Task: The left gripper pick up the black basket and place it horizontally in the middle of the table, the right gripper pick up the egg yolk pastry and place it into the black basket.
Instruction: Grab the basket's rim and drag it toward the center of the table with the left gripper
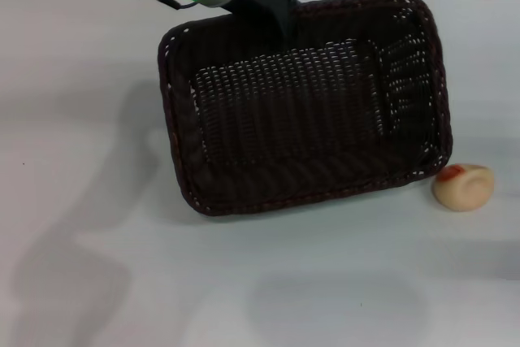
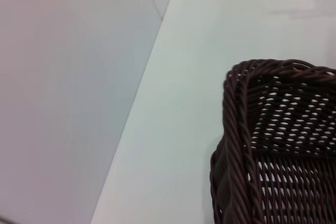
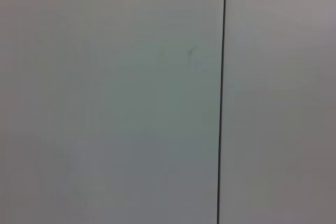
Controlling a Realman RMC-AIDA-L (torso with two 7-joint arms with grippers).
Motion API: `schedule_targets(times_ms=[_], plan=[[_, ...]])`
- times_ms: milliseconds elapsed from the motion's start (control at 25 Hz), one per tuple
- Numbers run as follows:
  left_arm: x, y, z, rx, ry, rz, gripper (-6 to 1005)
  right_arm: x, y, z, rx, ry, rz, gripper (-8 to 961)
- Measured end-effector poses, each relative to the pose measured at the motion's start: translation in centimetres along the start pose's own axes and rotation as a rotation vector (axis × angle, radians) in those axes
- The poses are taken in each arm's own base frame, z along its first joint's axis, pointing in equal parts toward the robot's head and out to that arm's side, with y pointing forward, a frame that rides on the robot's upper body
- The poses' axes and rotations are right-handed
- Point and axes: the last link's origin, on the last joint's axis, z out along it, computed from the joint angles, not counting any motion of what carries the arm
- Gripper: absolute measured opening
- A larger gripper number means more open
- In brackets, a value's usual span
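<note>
The left claw (image 1: 272,18) pinches the tilted black basket's (image 1: 309,103) far rim; the egg yolk pastry (image 1: 463,186) sits just beside it on the bench (image 1: 81,119).

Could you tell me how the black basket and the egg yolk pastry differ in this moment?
The black basket is large, rectangular, dark woven wicker; the egg yolk pastry is small, round, pale beige with an orange-red patch. The left gripper is at the basket's far rim, and the basket sits skewed; the pastry lies free beside its right corner, nothing near it. Both are over the white table.
</note>
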Motion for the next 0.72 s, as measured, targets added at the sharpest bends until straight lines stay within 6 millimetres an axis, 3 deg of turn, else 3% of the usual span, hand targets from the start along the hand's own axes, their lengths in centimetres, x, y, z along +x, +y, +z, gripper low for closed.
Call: schedule_targets(times_ms=[720], plan=[[0.8,-0.6,1.2,0.026,0.016,0.092,190,0.0,0.1,-0.2,-0.003,-0.004,0.002,694]])
